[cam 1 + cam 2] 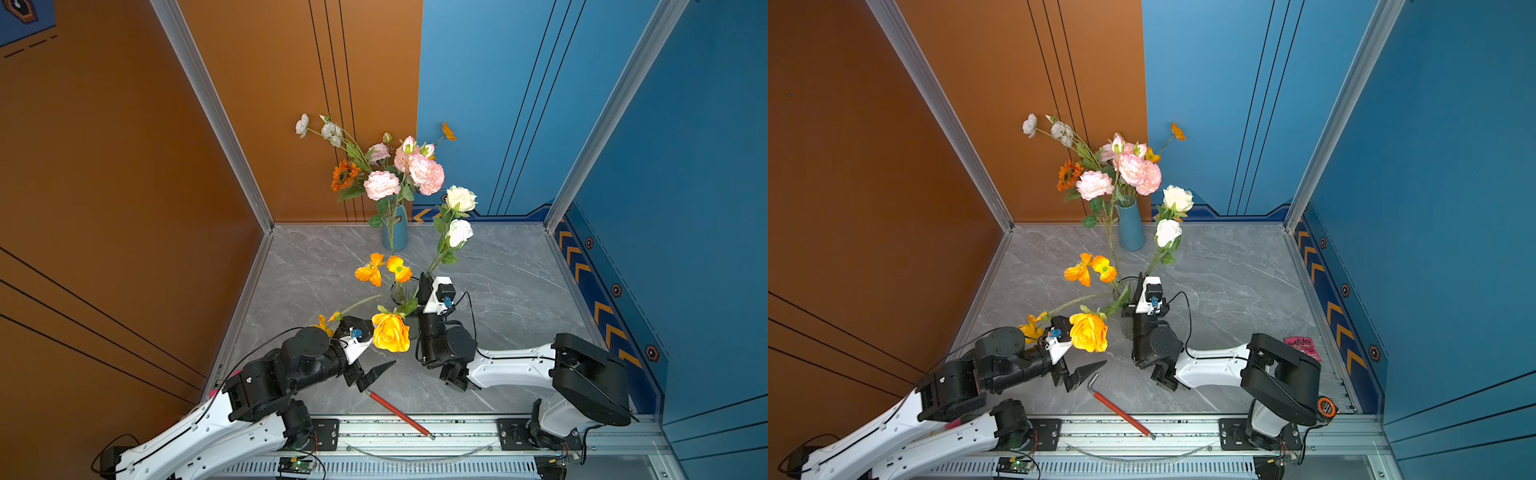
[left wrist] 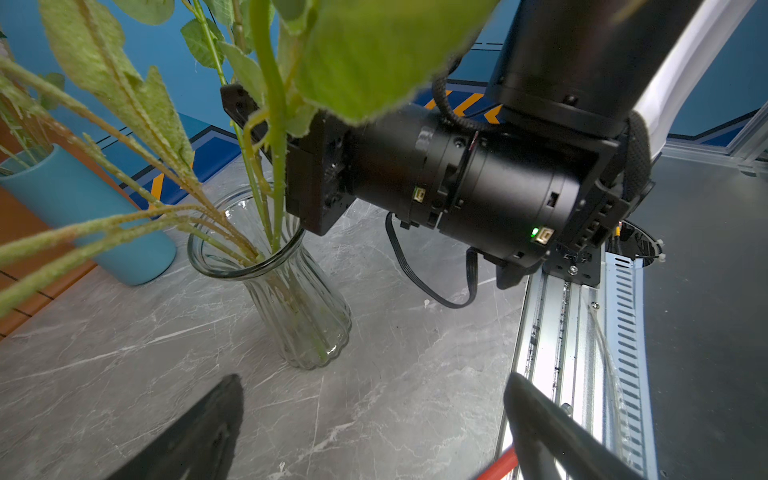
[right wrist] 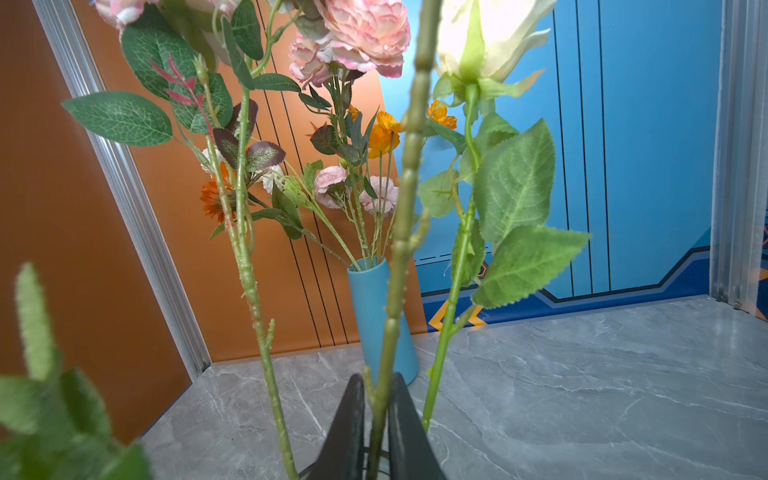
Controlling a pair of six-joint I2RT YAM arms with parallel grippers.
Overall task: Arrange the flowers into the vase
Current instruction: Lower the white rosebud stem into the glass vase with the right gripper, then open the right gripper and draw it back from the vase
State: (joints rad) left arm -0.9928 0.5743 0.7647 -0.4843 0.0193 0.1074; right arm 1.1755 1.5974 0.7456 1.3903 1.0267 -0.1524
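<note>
Enclosing a grey marbled table (image 1: pixel 498 270), orange and blue panels (image 1: pixel 104 166) rise. Flowers (image 1: pixel 390 332) stand in a ribbed glass vase (image 2: pixel 299 316), more in a smooth blue vase (image 1: pixel 397 235). Left gripper (image 2: pixel 374 380) gapes empty; right gripper (image 3: pixel 376 380) has jaws flanking a knobbly stem (image 3: pixel 409 166), grip unclear.

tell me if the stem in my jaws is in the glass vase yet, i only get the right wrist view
Observer: Yes. In the left wrist view the stems by the right gripper run down inside the glass vase.
Operator: where's the left arm
Observer: The left gripper is open and empty, short of the vase.
Operator: anything loose down there
Observer: A red hex key lies flat just by the left gripper.
</note>
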